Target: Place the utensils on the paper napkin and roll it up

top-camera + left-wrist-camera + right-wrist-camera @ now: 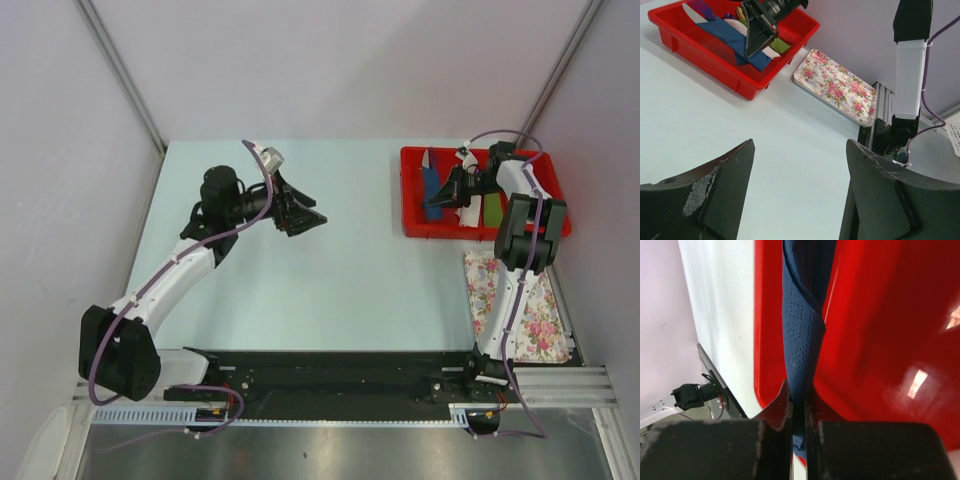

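The dark blue paper napkin (432, 190) lies in the red bin (408, 226) at the back right. My right gripper (441, 197) reaches into the bin and is shut on a fold of the napkin (802, 330), which runs up between the fingertips of that gripper (799, 390). A pale knife blade (690, 11) and a purple fork (702, 6) poke out at the bin's far end, beside the napkin (727, 32). My left gripper (312, 217) hovers open over the bare middle of the table, with nothing between its fingers (800, 145).
A pink-flowered white tray (530, 320) lies in front of the red bin, near the right arm's base. A green piece (491, 208) and white pieces also sit in the bin. Grey walls close in the table at the back and sides.
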`<move>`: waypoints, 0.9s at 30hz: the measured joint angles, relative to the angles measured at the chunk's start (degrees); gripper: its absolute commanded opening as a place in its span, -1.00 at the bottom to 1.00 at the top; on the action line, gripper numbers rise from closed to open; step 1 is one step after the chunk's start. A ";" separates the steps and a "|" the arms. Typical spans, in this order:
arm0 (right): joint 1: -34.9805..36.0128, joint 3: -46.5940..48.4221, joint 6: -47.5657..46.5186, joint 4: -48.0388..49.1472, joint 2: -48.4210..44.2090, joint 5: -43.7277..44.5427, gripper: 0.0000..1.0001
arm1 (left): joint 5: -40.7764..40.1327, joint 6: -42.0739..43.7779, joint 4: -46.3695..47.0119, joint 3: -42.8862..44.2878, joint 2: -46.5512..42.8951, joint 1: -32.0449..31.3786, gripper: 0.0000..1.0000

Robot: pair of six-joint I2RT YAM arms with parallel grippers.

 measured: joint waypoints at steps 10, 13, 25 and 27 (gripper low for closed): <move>0.04 6.62 -0.09 -1.73 8.74 -3.82 -1.00 | -0.09 1.11 -3.30 2.25 3.58 0.00 0.99; 0.15 7.78 -0.07 -1.97 10.75 -4.28 -1.00 | -0.31 1.97 -4.50 2.51 4.44 0.00 0.99; 1.46 10.03 0.07 -2.45 14.47 -5.22 -1.00 | -1.11 4.26 -7.54 2.54 5.92 0.07 0.99; 1.57 10.03 0.24 -2.43 14.60 -5.20 -1.00 | -1.11 4.52 -7.87 2.54 6.03 0.11 0.99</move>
